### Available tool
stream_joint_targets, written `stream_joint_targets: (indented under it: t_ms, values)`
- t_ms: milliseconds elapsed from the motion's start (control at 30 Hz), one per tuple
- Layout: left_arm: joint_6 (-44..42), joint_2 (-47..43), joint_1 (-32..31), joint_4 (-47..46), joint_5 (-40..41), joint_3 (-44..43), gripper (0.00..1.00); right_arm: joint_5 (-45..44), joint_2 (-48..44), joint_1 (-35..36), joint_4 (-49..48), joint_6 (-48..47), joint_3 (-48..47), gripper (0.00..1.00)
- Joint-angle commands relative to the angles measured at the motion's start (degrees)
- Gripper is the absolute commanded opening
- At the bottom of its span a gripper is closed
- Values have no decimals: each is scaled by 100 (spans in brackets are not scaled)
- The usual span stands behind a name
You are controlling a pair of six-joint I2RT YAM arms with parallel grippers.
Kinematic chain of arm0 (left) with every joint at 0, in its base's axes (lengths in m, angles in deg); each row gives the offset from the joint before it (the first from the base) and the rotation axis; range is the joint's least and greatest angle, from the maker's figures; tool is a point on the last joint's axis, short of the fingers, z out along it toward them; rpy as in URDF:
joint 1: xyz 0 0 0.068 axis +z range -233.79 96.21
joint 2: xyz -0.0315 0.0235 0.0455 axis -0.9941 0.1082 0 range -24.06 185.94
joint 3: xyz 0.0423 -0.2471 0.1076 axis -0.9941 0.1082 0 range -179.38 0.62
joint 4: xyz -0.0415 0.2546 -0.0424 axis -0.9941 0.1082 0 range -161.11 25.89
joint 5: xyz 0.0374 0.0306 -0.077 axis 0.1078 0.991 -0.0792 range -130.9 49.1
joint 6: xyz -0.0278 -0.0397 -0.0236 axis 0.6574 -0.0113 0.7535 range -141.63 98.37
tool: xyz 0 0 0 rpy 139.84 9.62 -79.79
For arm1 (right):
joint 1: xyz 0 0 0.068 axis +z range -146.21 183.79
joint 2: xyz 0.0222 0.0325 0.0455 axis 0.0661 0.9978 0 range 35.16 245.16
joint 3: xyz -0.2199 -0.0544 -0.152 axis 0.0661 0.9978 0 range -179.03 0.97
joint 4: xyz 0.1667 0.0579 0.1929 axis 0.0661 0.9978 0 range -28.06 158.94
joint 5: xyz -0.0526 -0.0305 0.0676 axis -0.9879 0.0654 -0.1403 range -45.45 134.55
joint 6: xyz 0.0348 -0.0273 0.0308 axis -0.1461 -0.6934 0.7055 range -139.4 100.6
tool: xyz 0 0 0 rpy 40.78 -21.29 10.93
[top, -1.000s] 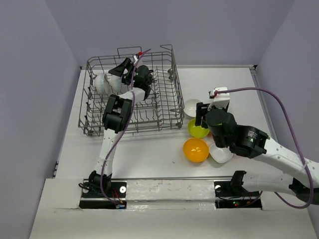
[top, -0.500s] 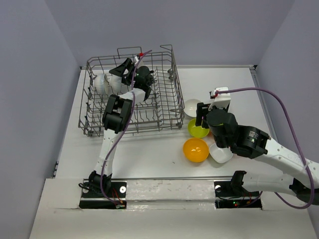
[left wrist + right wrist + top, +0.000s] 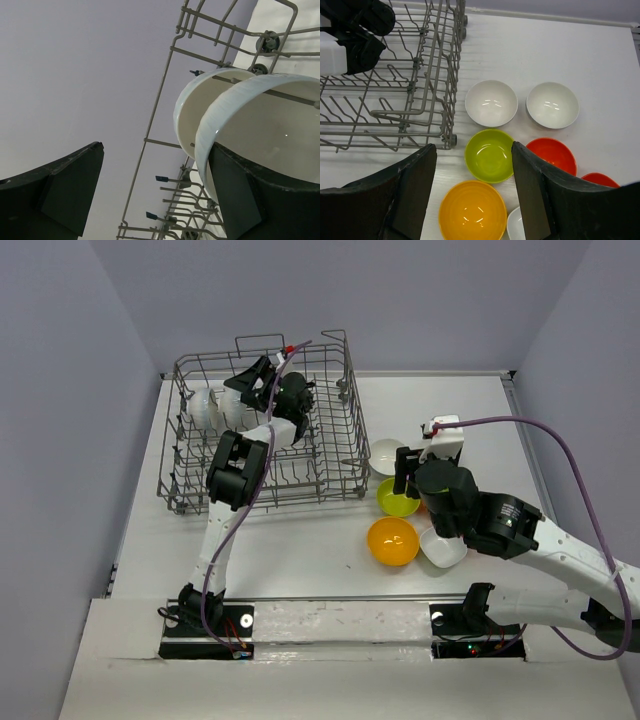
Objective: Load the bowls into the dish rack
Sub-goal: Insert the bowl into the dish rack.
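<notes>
The grey wire dish rack point(image 3: 355, 430) stands at the back left. Two white bowls point(image 3: 200, 408) point(image 3: 232, 410) stand on edge among its tines. My left gripper point(image 3: 250, 383) is inside the rack beside them, open. In the left wrist view the bowls point(image 3: 200, 105) point(image 3: 265, 130) sit by its right finger, and the near one's rim lies between the jaws point(image 3: 156, 146). My right gripper point(image 3: 472, 147) hovers open over the lime green bowl point(image 3: 490, 155). Around it lie an orange-yellow bowl point(image 3: 472, 210), two white bowls point(image 3: 491, 102) point(image 3: 552, 105) and two red-orange ones point(image 3: 551, 155) point(image 3: 600, 179).
Another white bowl point(image 3: 445, 550) lies under the right arm near the front. The rack's tall wire side point(image 3: 442, 75) stands just left of the loose bowls. The table's back and right edges meet purple walls.
The left gripper has shifted slightly right inside the rack, away from the white bowls. The right arm has barely moved.
</notes>
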Motion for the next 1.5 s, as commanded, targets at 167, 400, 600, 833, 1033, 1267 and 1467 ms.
stream_joint_targets:
  t_ms: [167, 400, 600, 833, 1033, 1267, 1467]
  values:
    - [-117, -625, -167, -163, 181, 71, 99, -18, -153, -5, -41, 82, -31, 67]
    - [-126, -748, -220, -146, 164, 114, 99, 8, -136, -5, -41, 99, -31, 67]
    - [-118, -854, -247, -146, 173, 246, 99, 8, -145, -5, -41, 99, -31, 67]
    - [-126, -863, -247, -102, 173, 255, 99, 8, -145, -5, -32, 108, -48, 67]
    - [31, -819, -238, 56, 155, 246, 99, 17, -127, -5, 20, 100, -83, 67]
    - [497, -836, -238, 434, 129, 167, 99, 8, -101, -5, 38, 108, -118, 67]
    - [1129, -924, -247, 1249, 24, 44, 99, 17, -66, -5, 29, 100, -136, 67]
